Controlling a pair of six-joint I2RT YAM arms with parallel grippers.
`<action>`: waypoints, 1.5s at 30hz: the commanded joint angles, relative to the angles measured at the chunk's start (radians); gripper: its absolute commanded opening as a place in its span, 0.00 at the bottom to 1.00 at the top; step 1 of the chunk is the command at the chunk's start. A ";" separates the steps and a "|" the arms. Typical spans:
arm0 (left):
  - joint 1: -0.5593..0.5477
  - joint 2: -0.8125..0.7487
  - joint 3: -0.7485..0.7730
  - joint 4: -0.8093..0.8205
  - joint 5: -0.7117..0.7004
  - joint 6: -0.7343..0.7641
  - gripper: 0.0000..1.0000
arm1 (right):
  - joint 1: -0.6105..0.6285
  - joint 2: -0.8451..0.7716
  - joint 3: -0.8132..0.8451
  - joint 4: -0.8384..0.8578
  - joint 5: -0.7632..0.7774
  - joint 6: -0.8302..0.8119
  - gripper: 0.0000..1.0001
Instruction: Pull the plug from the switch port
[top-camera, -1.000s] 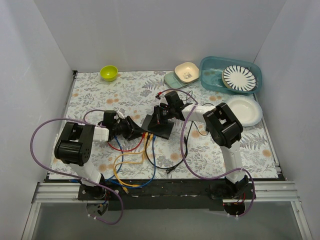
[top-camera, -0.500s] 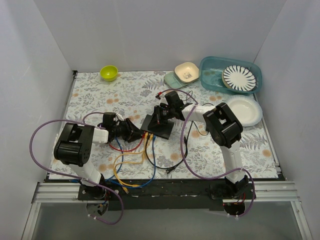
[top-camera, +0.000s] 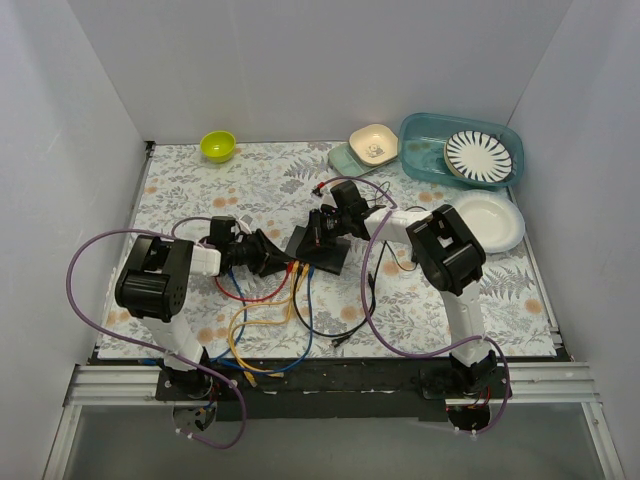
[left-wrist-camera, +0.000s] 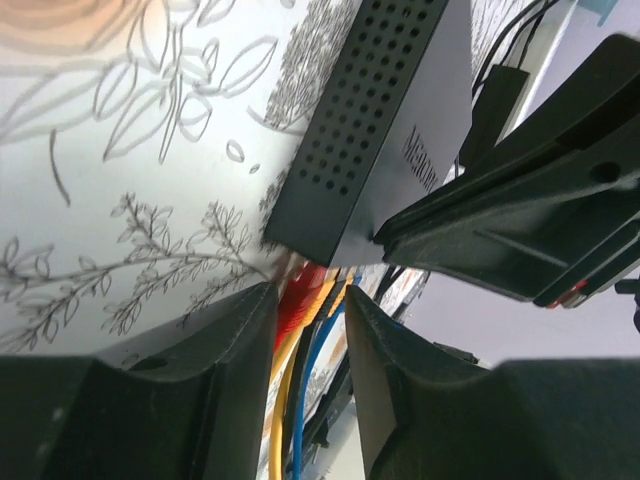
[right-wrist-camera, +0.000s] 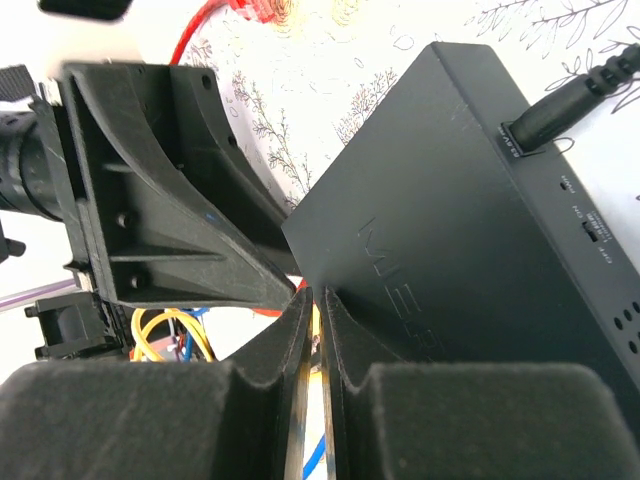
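Note:
The black switch (top-camera: 325, 256) lies flat mid-table, with red, yellow and blue cables (top-camera: 292, 285) plugged into its near-left edge. My left gripper (top-camera: 284, 262) lies low at that edge. In the left wrist view it (left-wrist-camera: 310, 295) is open, and the red plug (left-wrist-camera: 297, 303), the yellow cable and the blue cable (left-wrist-camera: 303, 400) run between its fingers. The switch's vented side (left-wrist-camera: 370, 130) is just beyond. My right gripper (top-camera: 316, 238) is on the switch's top. In the right wrist view it (right-wrist-camera: 318, 300) is shut, with its tips at the switch's (right-wrist-camera: 470, 220) near corner.
A black power lead (right-wrist-camera: 560, 110) enters the switch's far side. Loose cable loops (top-camera: 250, 330) lie toward the near edge. At the back are a lime bowl (top-camera: 217, 145), a beige bowl (top-camera: 373, 143), a teal tub (top-camera: 425, 160) with a striped plate, and a white plate (top-camera: 487, 220).
My left gripper has moved right, closer to the switch's socket edge, so the plugs now sit between its fingers. The right gripper has stayed on the switch.

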 joint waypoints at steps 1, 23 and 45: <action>0.011 0.027 0.027 -0.086 -0.153 0.070 0.37 | 0.005 0.059 -0.009 -0.105 0.085 -0.046 0.15; -0.009 0.052 0.039 -0.066 -0.068 0.114 0.33 | 0.005 0.090 0.031 -0.123 0.082 -0.054 0.15; -0.035 0.076 0.031 -0.069 -0.126 0.070 0.13 | 0.005 0.087 0.028 -0.139 0.085 -0.069 0.15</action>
